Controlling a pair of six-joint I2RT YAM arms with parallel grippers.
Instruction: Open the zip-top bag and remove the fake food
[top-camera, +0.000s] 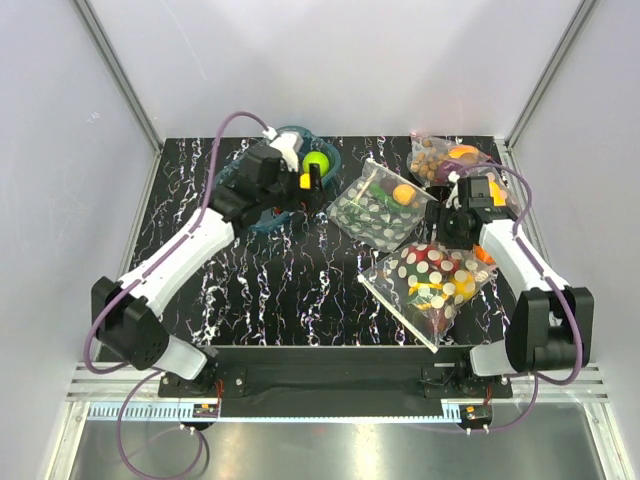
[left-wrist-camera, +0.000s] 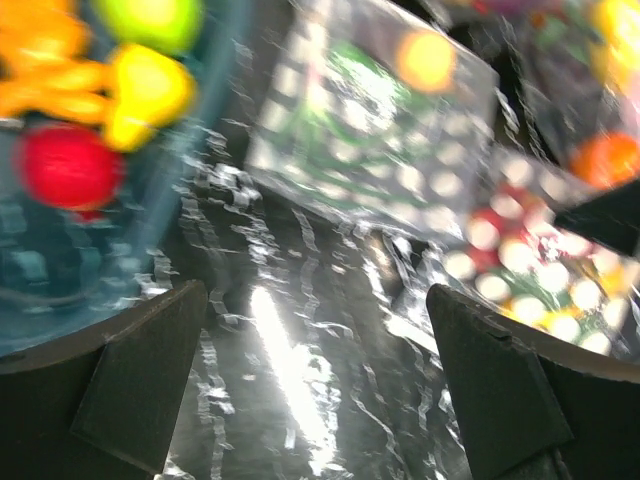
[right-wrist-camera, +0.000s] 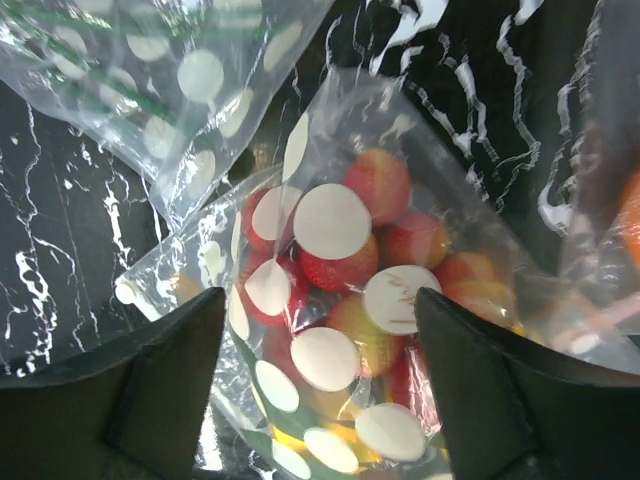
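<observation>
The right claw (right-wrist-camera: 318, 330) hovers spread above the zip-top bag (right-wrist-camera: 330, 220) of fake food (right-wrist-camera: 380, 185); the left claw (left-wrist-camera: 315, 320) gapes too.

My left arm (top-camera: 180, 255) and right arm (top-camera: 512, 252) wear white shells over black joints and bases. A purple cable (top-camera: 228, 125) loops along each. My fingers (left-wrist-camera: 140, 380) are dark, blunt wedges.
</observation>
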